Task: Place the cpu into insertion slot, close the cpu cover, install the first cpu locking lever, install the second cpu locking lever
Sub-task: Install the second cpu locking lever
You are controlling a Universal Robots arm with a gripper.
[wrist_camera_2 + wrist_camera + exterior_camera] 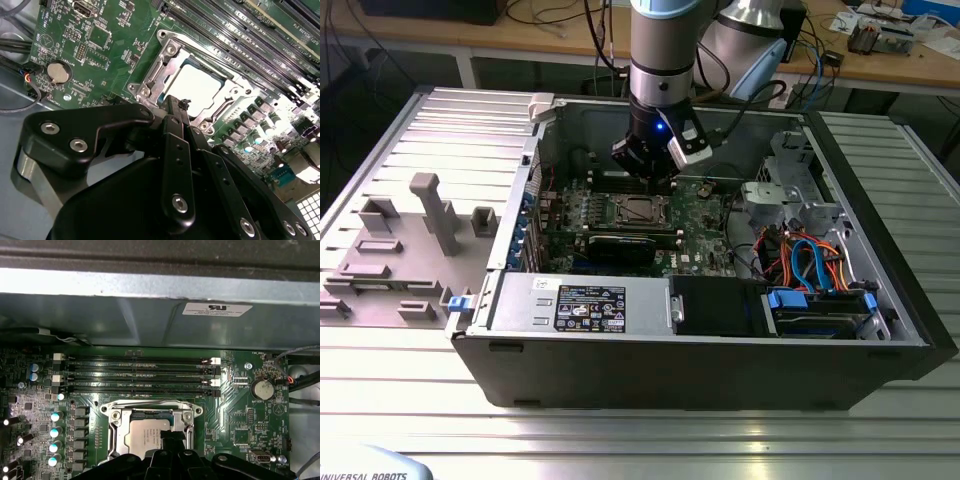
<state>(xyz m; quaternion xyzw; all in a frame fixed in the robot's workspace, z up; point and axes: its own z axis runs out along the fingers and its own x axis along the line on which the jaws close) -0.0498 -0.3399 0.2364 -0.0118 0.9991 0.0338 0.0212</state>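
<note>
w/ cpu (144, 437) seated in insertion slot (116, 416), pincer (175, 106) hovers just above.

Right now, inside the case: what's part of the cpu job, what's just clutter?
Job:
cpu, seated in the insertion slot
cpu cover, closed over the chip
gripper, just above the socket

Lying about:
memory slots
coin cell battery
graphics card
blue drive cables

**Socket partly masked by the gripper**

In both wrist views the gripper (176, 107) covers the near edge of the cpu cover (165, 62) and a corner of the cpu (202, 87). Its fingertips are shut together with nothing between them. Print on the case sticker (217, 309) beyond it is unreadable.
</note>
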